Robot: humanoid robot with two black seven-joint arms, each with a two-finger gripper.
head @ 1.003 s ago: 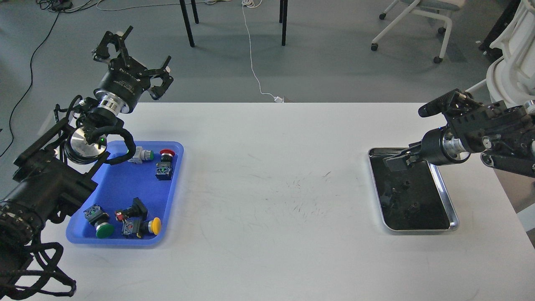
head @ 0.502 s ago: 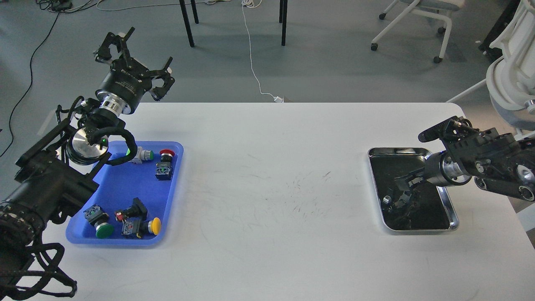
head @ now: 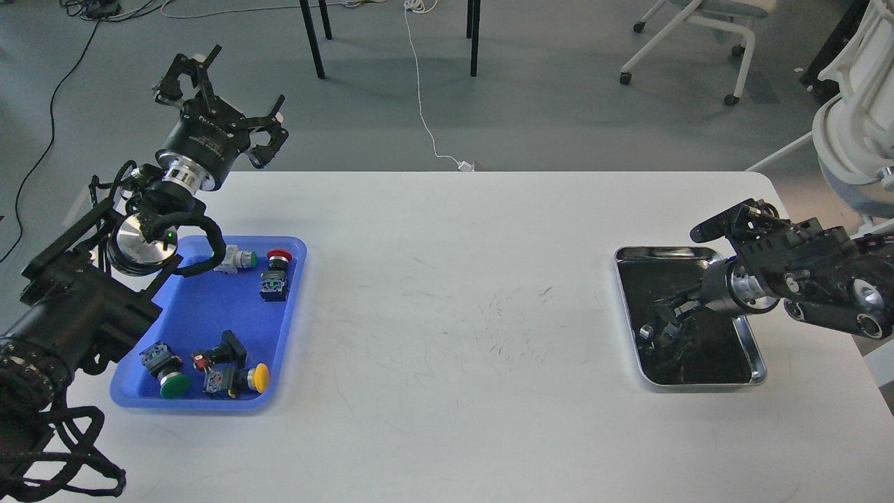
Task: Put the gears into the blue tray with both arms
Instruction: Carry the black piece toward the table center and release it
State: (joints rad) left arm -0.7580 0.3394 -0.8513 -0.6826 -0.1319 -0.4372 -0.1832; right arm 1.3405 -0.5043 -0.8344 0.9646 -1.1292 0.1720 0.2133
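Head view: left pincer (head: 222,91) spread; right pincer (head: 663,325) unreadable in steel tray (head: 758,363); one blue tray (head: 297,293).

You've got a wide bare stretch of counter (head: 454,279) between the two trays, nothing standing on it, so any crossing is open. On your left, the blue tray (head: 297,279) is crowded: push-button switches (head: 274,276) near its far end, another cluster (head: 223,367) at its near end, with a bare blue patch between them. Your left arm hangs over that tray's left edge, and the left pincer (head: 216,87) is raised well clear beyond the counter's far edge, fingers spread. On your right, the steel tray (head: 758,360) has a raised rim, and the right pincer (head: 663,321) is down inside it, filling the middle.
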